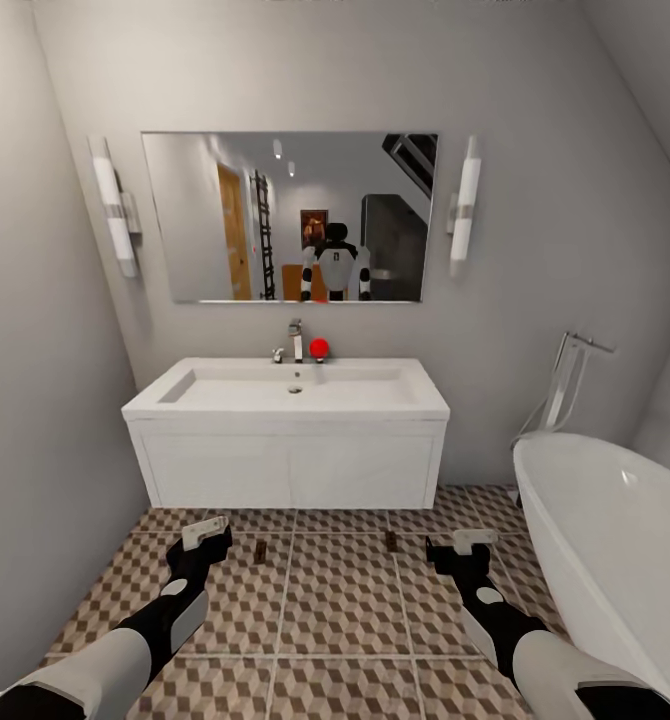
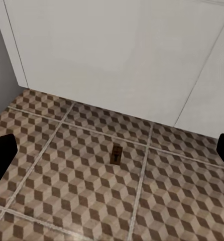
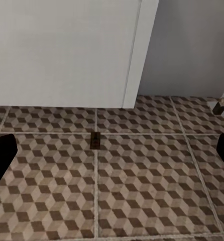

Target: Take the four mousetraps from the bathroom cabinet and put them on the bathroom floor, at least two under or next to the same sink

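while two mousetraps (image 1: 260, 551) (image 1: 390, 541) lie on bathroom floor (image 1: 335, 600) near sink (image 1: 295, 390), left gripper (image 1: 207, 530), right gripper (image 1: 465, 545) spread, empty; advise fetching remaining traps.

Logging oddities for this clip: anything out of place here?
Two mousetraps lie loose on the floor before the vanity, one nearer the left claw, one nearer the right claw. Also a red ball by the faucet.

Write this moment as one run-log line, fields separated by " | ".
left gripper: open, empty | right gripper: open, empty | mousetraps: two on bathroom floor before sink | phase: hovering over floor
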{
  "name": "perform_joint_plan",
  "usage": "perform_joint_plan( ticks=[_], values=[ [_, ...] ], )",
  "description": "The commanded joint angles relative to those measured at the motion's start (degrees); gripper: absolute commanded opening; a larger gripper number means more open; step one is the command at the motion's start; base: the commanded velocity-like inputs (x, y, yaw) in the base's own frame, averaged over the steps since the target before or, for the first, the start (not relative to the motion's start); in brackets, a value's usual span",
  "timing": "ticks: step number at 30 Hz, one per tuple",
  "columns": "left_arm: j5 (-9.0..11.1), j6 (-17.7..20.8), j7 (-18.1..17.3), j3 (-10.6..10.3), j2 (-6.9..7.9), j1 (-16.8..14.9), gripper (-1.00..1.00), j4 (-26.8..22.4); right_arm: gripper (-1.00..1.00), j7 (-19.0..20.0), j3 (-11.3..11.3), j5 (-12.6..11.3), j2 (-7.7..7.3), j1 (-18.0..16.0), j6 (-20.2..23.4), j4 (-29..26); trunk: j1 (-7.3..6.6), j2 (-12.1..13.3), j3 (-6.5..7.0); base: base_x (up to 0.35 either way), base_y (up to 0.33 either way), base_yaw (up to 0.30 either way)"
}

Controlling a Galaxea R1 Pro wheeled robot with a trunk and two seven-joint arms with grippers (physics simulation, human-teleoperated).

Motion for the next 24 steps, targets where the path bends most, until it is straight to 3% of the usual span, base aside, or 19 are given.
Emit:
perform_joint_plan(
  ticks=[1, 24],
  values=[
    [0.22, -0.12, 0.38, -0.49, 0.01, -0.04, 1.00, -0.02, 1.00, -0.29, 0.09, 0.25, 0.00, -0.05, -0.13, 0.06, -0.23, 0.38, 0.12, 0.000, 0.000, 0.000],
    [0.20, -0.12, 0.38, -0.49, -0.05, -0.03, 1.00, 0.05, 1.00, -0.29, 0.09, 0.24, 0.07, -0.05, -0.13, 0.06, -5.28, 9.60, 4.25, 0.000, 0.000, 0.000]
  ],
)
